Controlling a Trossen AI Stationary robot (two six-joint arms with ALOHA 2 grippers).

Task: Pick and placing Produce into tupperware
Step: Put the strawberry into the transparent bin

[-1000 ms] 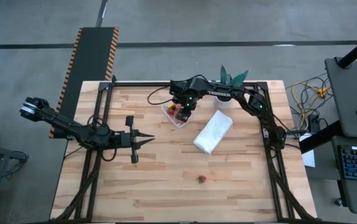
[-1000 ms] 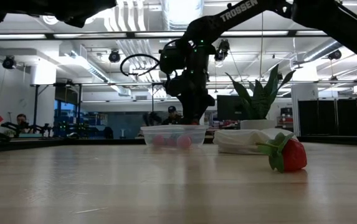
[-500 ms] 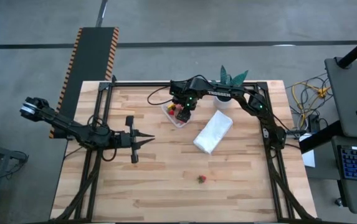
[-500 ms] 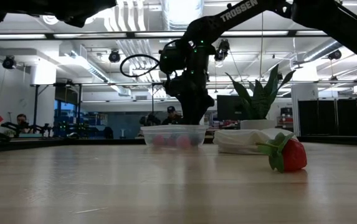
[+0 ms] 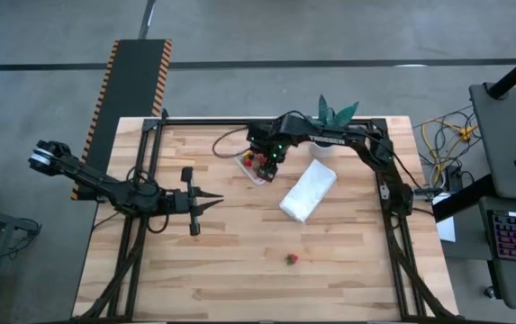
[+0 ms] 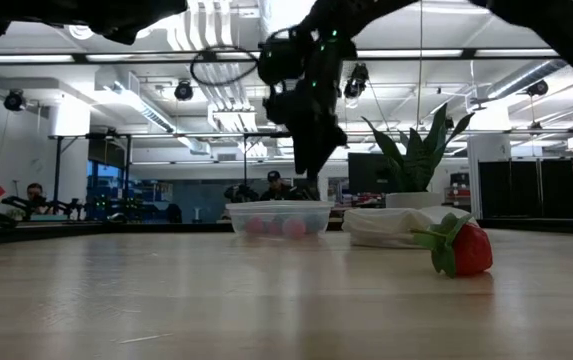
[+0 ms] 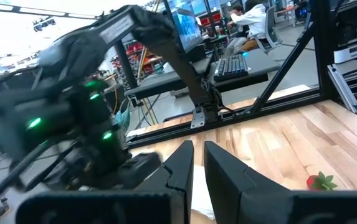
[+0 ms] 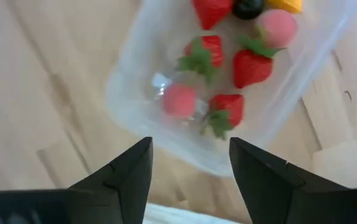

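Tupperware [image 5: 254,166] sits just beside the white cloth [image 5: 309,191], holding red strawberries, a pink piece, one yellow-orange piece and something dark. My right fingers [image 8: 190,163] have spread and lifted clear above the tub since a second ago; nothing between them, so I judge that piece delivered. One strawberry [image 5: 291,259] lies well apart from the cloth on the worktop [image 5: 239,270]. Left fingers [image 5: 212,203] pressed together, waiting.
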